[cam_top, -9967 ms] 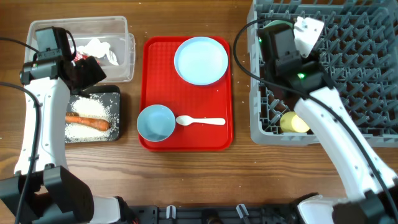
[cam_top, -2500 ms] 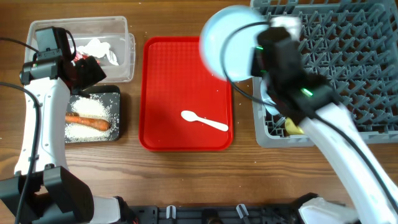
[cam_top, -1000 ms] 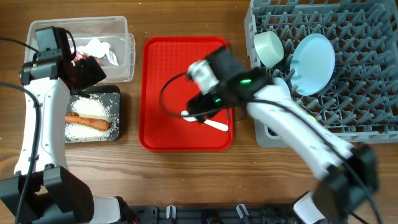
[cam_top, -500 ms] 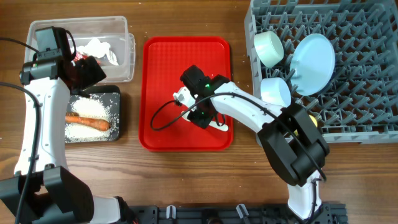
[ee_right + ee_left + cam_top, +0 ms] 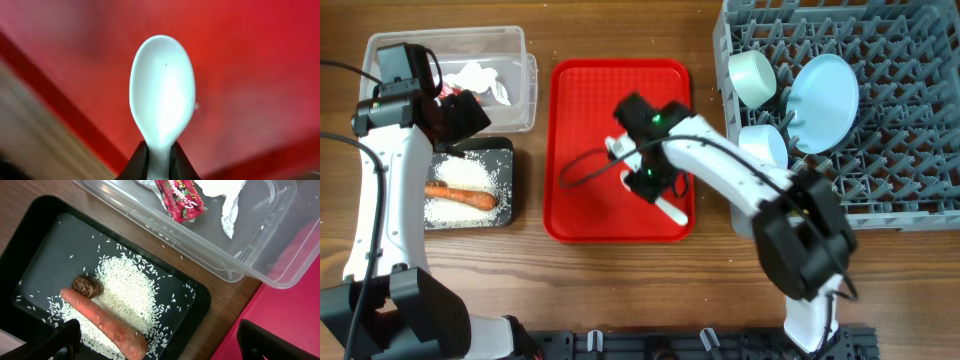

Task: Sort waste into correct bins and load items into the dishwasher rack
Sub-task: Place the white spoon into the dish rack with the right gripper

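Note:
My right gripper [image 5: 657,188] is over the red tray and is shut on the handle of the white plastic spoon [image 5: 672,211]. In the right wrist view the spoon [image 5: 162,90] sticks out from the closed gripper [image 5: 159,161]. The grey dishwasher rack [image 5: 900,150] holds the pale blue plate [image 5: 823,98], the pale green-white bowl [image 5: 752,77] and the light blue bowl [image 5: 765,147]. My left gripper [image 5: 468,113] is open and empty above the bins. The clear tub [image 5: 260,255] holds the red wrapper [image 5: 179,200] and tissue [image 5: 225,195]. The black tray [image 5: 40,255] holds rice [image 5: 132,292], the carrot [image 5: 107,327] and the brown lump [image 5: 87,286].
The flat red tray [image 5: 580,120] lies between the bins and the rack, with only the spoon over it. The clear tub [image 5: 510,60] and black tray [image 5: 505,150] sit at the left. Bare wooden table [image 5: 620,270] runs along the front.
The plate and the light blue bowl went from the red tray into the rack. My right gripper came down onto the spoon and closed on it; the spoon has shifted slightly. The left arm has not moved.

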Available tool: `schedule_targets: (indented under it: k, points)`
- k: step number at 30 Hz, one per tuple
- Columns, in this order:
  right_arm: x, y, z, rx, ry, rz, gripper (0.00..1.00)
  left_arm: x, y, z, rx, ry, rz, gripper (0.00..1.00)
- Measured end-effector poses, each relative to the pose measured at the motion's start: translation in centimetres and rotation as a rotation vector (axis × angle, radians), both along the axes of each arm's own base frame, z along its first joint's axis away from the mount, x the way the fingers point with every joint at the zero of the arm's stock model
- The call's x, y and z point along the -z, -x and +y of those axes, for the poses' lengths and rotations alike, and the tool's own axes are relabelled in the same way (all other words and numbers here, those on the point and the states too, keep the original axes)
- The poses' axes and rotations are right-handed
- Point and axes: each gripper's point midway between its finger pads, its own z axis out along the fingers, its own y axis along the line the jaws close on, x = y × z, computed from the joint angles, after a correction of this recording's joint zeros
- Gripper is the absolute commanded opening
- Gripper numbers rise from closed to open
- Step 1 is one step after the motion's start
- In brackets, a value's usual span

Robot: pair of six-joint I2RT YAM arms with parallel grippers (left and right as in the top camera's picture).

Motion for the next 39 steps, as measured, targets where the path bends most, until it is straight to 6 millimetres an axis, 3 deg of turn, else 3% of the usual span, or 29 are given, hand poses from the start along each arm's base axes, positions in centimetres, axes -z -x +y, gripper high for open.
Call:
schedule_targets:
  k: [1, 2, 3, 5, 6, 7, 8, 9, 11, 13, 18, 19, 23, 26, 27, 28, 29, 36, 39]
  points:
    - [-6.9, -2.0, 0.3, 0.054, -0.107, -0.125, 0.04, 0.0, 0.0, 0.0, 0.000, 0.000, 0.000, 1.00]
    - [-10.8, -2.8, 0.1, 0.079, -0.170, -0.204, 0.04, 0.0, 0.0, 0.0, 0.000, 0.000, 0.000, 1.00]
    - [-13.3, -3.4, -0.7, 0.118, -0.201, -0.262, 0.04, 0.0, 0.0, 0.0, 0.000, 0.000, 0.000, 1.00]
    - [-21.0, -4.6, -6.6, 0.311, -0.247, -0.454, 0.05, 0.0, 0.0, 0.0, 0.000, 0.000, 0.000, 1.00]
    - [-23.1, -5.1, -10.0, 0.410, -0.239, -0.517, 0.04, 0.0, 0.0, 0.0, 0.000, 0.000, 0.000, 1.00]
    - [-25.1, -5.3, -14.9, 0.551, -0.209, -0.585, 0.04, 0.0, 0.0, 0.0, 0.000, 0.000, -0.001, 1.00]
    - [-26.2, -5.2, -19.7, 0.696, -0.166, -0.624, 0.04, 0.0, 0.0, 0.0, 0.000, 0.000, -0.001, 1.00]
    - [-26.4, -4.9, -23.0, 0.803, -0.130, -0.633, 0.04, 0.0, 0.0, 0.0, 0.000, 0.000, -0.001, 1.00]
    - [-25.6, -4.1, -29.1, 1.041, -0.063, -0.600, 0.04, 0.0, 0.0, 0.0, 0.000, 0.000, 0.000, 1.00]
    - [-24.3, -3.3, -33.7, 1.261, -0.025, -0.562, 0.05, 0.0, 0.0, 0.0, 0.000, 0.000, 0.000, 1.00]
    - [-17.6, -1.7, -39.9, 1.605, 0.030, -0.449, 0.04, 0.0, 0.0, 0.0, 0.000, 0.000, 0.000, 1.00]
    - [-15.4, -1.1, -40.9, 1.689, 0.040, -0.408, 0.04, 0.0, 0.0, 0.0, 0.000, -0.001, -0.001, 1.00]
    - [-8.8, 1.2, -42.2, 2.009, 0.033, -0.277, 0.04, 0.0, 0.0, 0.0, 0.000, 0.000, 0.000, 1.00]
    - [-5.9, 2.8, -42.0, 2.159, 0.042, -0.196, 0.04, 0.0, 0.0, 0.0, 0.000, 0.000, 0.000, 1.00]
    - [-5.4, 3.2, -41.8, 2.192, 0.045, -0.177, 0.57, 0.0, 0.0, 0.0, 0.000, -0.001, -0.001, 1.00]
    - [-5.1, 3.5, -41.7, 2.245, 0.044, -0.161, 0.89, 0.0, 0.0, 0.0, 0.000, -0.001, -0.001, 1.00]
    - [-5.1, 3.4, -41.9, 2.268, 0.041, -0.165, 0.97, 0.0, 0.0, 0.0, -0.001, -0.002, 0.000, 1.00]
    - [-5.4, 2.5, -42.4, 2.304, 0.001, -0.208, 1.00, 0.0, 0.0, 0.0, -0.001, -0.002, 0.000, 1.00]
    - [-5.9, 0.7, -41.3, 2.136, -0.099, -0.201, 1.00, 0.0, 0.0, 0.0, -0.001, -0.002, 0.000, 1.00]
